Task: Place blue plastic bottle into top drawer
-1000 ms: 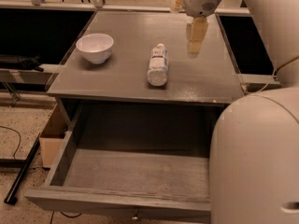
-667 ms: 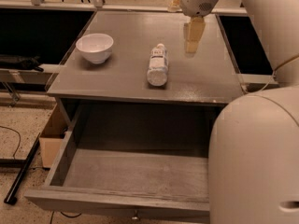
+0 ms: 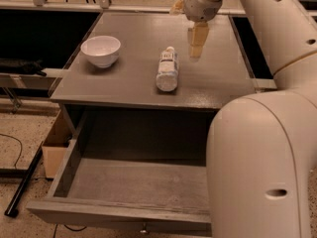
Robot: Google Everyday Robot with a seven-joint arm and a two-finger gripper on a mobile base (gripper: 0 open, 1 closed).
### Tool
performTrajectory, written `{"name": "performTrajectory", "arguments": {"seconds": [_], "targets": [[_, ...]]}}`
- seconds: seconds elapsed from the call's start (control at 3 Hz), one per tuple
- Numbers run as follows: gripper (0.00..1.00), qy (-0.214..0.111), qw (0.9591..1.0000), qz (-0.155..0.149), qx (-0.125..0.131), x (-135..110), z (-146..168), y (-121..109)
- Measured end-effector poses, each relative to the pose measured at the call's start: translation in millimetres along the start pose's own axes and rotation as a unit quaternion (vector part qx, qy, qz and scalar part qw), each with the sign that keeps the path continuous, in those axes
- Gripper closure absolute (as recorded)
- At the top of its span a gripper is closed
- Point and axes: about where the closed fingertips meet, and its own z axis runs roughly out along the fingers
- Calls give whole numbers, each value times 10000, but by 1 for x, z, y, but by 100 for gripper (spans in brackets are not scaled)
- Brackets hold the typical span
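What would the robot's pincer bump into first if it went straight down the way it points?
Probably the bare grey tabletop, beside the cap end of the blue plastic bottle. The pincer hangs above the table pointing down and seems to miss the bottle, though depth is hard to judge.

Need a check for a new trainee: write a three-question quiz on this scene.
1. Fill in: the drawer is pulled ____.
2. True or false: the bottle stands upright on the tabletop.
3. Where is the gripper?
A) down in the drawer
B) above the tabletop, right of the bottle
C) resting on the bottle

Key
1. open
2. False: it lies on its side.
3. B
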Motion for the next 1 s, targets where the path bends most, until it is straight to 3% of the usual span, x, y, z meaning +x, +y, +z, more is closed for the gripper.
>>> {"name": "performTrajectory", "arguments": {"seconds": [0.33,0.67,1.0], "targets": [[0,-142,9981,-572,157,-11,23,-28],[0,-143,9982,-567,158,-11,24,-28],[0,-184,9947,-1010,69,-17,29,-30]]}}
